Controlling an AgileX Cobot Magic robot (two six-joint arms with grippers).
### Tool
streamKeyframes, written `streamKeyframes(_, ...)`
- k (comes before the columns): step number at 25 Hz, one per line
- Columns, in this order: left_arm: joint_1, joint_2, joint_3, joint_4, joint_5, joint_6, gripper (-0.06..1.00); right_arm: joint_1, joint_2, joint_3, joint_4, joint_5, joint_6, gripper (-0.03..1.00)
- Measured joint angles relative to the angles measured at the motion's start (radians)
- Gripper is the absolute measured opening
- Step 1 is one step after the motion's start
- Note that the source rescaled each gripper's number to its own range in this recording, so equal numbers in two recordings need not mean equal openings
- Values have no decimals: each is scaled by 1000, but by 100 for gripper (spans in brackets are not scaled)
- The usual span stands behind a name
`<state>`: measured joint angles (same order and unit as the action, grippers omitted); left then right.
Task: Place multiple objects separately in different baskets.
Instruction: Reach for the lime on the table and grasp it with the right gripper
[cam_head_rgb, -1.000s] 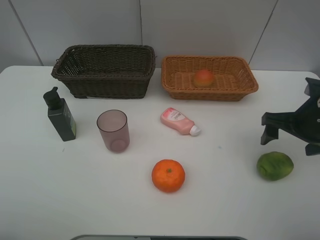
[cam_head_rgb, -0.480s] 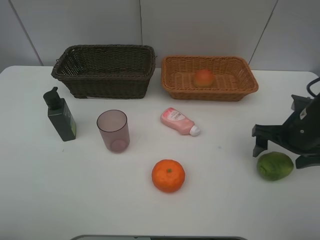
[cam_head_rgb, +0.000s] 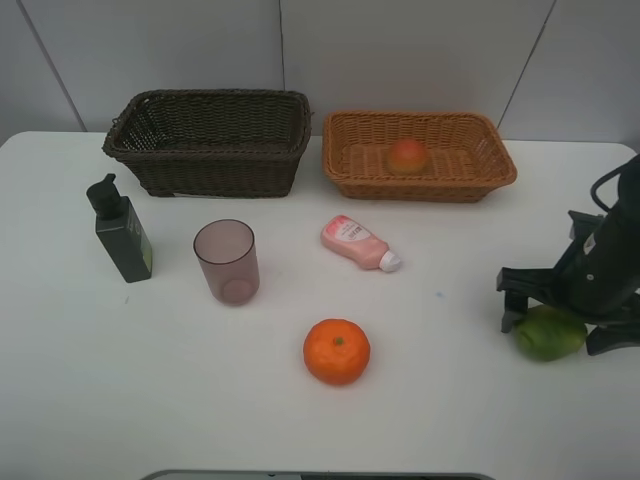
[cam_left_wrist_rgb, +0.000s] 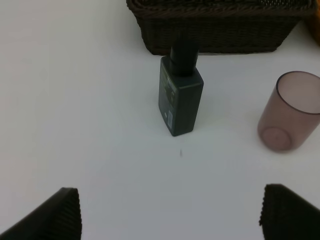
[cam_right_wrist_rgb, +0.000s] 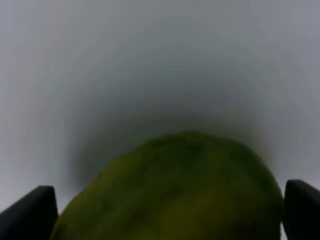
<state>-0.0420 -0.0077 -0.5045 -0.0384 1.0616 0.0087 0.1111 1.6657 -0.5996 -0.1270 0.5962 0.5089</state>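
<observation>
The green fruit (cam_head_rgb: 545, 335) lies on the table at the right and fills the right wrist view (cam_right_wrist_rgb: 175, 195). My right gripper (cam_head_rgb: 555, 325) is open, low over the fruit, with a finger on either side of it. The peach (cam_head_rgb: 407, 156) lies in the tan basket (cam_head_rgb: 420, 188). The dark brown basket (cam_head_rgb: 205, 160) holds nothing I can see. The orange (cam_head_rgb: 337, 351), pink tube (cam_head_rgb: 358, 243), mauve cup (cam_head_rgb: 228, 261) and dark green pump bottle (cam_head_rgb: 121, 232) sit on the table. My left gripper (cam_left_wrist_rgb: 172, 215) is open and empty, short of the bottle (cam_left_wrist_rgb: 180, 97) and cup (cam_left_wrist_rgb: 292, 117).
The white table (cam_head_rgb: 150, 380) runs back to a grey wall behind the baskets. The dark basket's wall (cam_left_wrist_rgb: 215, 35) stands just behind the bottle in the left wrist view. The left arm is out of the exterior view.
My right gripper has come down and slightly left, from above the green fruit to around it. Nothing else has moved.
</observation>
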Motion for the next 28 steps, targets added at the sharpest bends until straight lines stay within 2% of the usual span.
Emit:
streamKeyframes(5,0,0,0,0,0,0,92,23,5,0,0,-12,0,98)
streamKeyframes(6,0,0,0,0,0,0,92,30,5,0,0,-12,0,92)
streamKeyframes(8,0,0,0,0,0,0,92,40,5,0,-1,-14,0,68)
streamKeyframes(9,0,0,0,0,0,0,92,43,5,0,0,-14,0,50)
streamKeyframes(28,0,0,0,0,0,0,92,46,5,0,0,-14,1,50)
